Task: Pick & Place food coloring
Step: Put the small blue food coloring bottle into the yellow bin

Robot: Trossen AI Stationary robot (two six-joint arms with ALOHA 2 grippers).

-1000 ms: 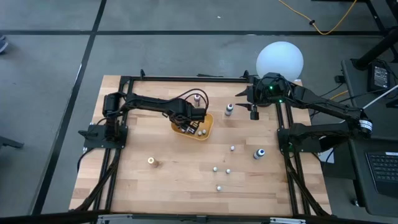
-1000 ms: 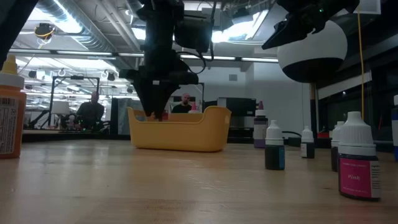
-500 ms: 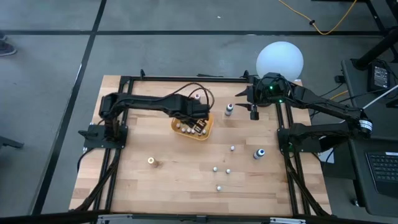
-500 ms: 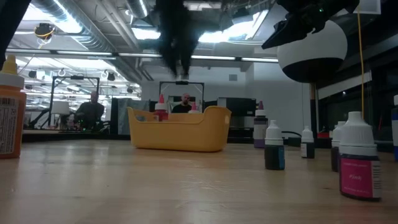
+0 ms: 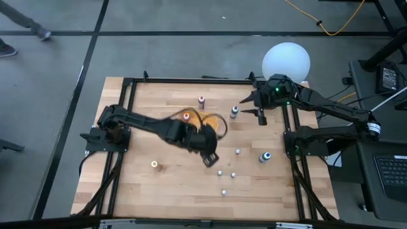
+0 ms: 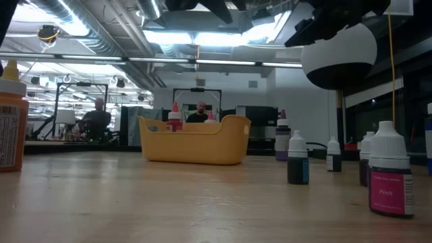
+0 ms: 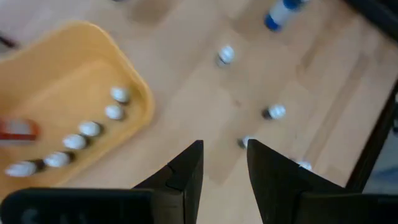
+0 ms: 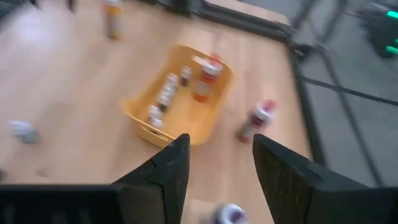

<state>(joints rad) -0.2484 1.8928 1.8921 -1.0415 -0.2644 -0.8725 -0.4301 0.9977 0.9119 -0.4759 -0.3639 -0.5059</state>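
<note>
The orange tray [image 5: 215, 122] [image 6: 194, 140] holds several small food coloring bottles [image 7: 87, 129], one with a red top [image 6: 175, 116]. More bottles stand loose on the wood toward the near right [image 5: 233, 174], among them a blue-capped one [image 5: 264, 156] and a pink one [image 6: 389, 172]. My left gripper [image 5: 208, 160] [image 7: 224, 146] hangs open and empty above the table, just nearer than the tray and beside the loose bottles [image 7: 275, 112]. My right gripper [image 5: 259, 116] [image 8: 221, 140] waits open in the air at the far right, pointing toward the tray [image 8: 180, 93].
A maroon-topped bottle [image 5: 201, 100] and another bottle [image 5: 234, 112] stand beyond the tray. A lone bottle [image 5: 154, 164] stands near left, and a large orange bottle [image 6: 10, 118] at the low view's left edge. A white globe [image 5: 286, 62] sits at the far right corner.
My left gripper has risen out of the tray and swung toward the table's near right, over the loose bottles, turning as it went. A red-topped bottle now shows upright in the tray where the gripper stood.
</note>
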